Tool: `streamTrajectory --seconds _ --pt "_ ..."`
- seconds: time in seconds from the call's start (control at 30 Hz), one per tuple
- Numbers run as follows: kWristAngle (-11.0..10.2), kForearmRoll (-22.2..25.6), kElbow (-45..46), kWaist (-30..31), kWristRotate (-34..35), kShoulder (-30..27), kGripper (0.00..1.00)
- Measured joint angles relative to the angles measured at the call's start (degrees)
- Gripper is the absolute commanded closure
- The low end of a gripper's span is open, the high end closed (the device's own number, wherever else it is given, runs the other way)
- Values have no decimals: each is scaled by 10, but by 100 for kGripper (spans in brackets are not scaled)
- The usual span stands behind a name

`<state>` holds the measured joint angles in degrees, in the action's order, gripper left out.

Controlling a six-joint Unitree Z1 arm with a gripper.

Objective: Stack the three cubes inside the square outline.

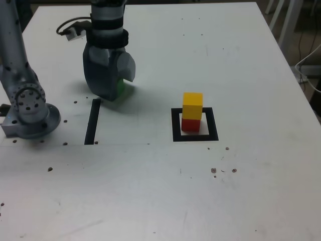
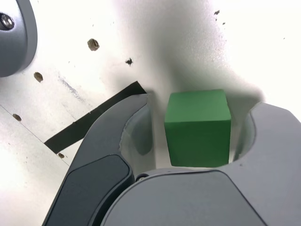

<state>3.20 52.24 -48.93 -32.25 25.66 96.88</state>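
Exterior view: white table (image 1: 160,201), then grey gripper (image 1: 111,93) lowered over green cube (image 1: 121,88) near black strip (image 1: 92,122), then square outline (image 1: 175,125) toward the exterior view's right, holding yellow cube (image 1: 192,105) stacked squarely on red cube (image 1: 190,124). Wrist view: green cube (image 2: 197,128) matte, solid-coloured, sharp-edged, sitting on the table between jaws standing apart, a narrow gap visible on either side, not clamped.

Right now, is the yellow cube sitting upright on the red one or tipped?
Upright. The yellow cube sits squarely on the red cube, top face level, both inside the square outline.
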Motion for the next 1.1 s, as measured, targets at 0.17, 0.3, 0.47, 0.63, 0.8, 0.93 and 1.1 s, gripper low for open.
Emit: streamTrajectory --seconds 0.17,0.3,0.47,0.63,0.8,0.93,1.1 --pt "-8 0 -3 0 0 0 42" --pt "-18 0 -7 0 2 0 49" --pt "-29 -2 -10 -2 5 2 61" --pt "-40 -18 -15 -2 4 2 86" --pt "-47 -35 -16 1 3 -1 92" --pt "-47 -36 -17 2 1 -2 93" --pt "-49 -36 -17 7 -6 -3 97"
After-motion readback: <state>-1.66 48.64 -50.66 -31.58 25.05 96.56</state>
